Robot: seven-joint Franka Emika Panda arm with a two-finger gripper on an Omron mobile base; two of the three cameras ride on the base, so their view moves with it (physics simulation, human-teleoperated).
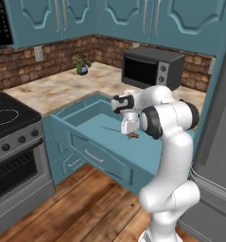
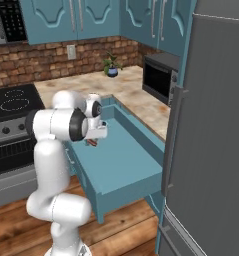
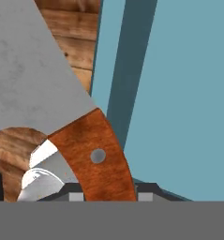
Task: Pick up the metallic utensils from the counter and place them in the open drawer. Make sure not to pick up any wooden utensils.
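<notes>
Filling the near foreground of the hand view, a grey metal blade with a curved reddish-brown wooden handle point(image 3: 92, 154) is sitting right between the fingers of the gripper point(image 1: 129, 127), which is clamping it by the handle, a silver rivet showing on the wood. From the base views the gripper is hanging over the wide, shallow teal-blue open drawer point(image 1: 81, 124), pointing down, with the knife's dark handle end poking out just below it, close above the drawer floor. The knife's thin silver blade point(image 1: 110, 128) is showing just to the left of the gripper in the left base view. Around the gripper the plain teal floor is offering free room toward the front wall and its slim silver bar handle point(image 1: 93, 156). Beyond the drawer's back edge the beige marbled stone counter point(image 1: 62, 90) is spreading out, with a black microwave point(image 1: 152, 67) and a small potted plant point(image 1: 82, 64) well apart from the gripper.
</notes>
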